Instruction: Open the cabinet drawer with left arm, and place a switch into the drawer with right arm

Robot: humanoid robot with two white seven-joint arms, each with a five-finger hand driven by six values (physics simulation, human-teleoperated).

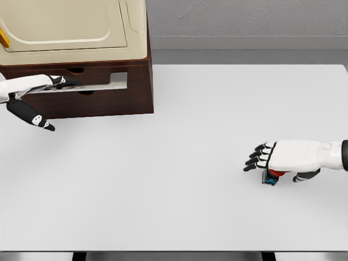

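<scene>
Head view. I see the dark brown cabinet (103,81) at the back left of the white desk (190,163), with a cream-coloured box-like top (76,27) on it. A pale strip on the cabinet front looks like the edge of the drawer (103,84); how far out it stands I cannot tell from this angle.

My left hand (57,81) comes in from the left edge and lies against that front, its dark fingers (68,82) at the strip. Whether they are curled on a handle or only resting there I cannot tell. The thumb (32,117) hangs down below, pointing away from the cabinet, over the desk.

My right hand (291,155) is at the right side of the desk, well apart from the cabinet, palm down. Its black-tipped fingers (260,157) are extended and slightly spread, pointing left. The switch (272,176), small, with blue and red parts showing, sits on the desk just under the palm, partly hidden by it. The fingers are not closed round it.
</scene>
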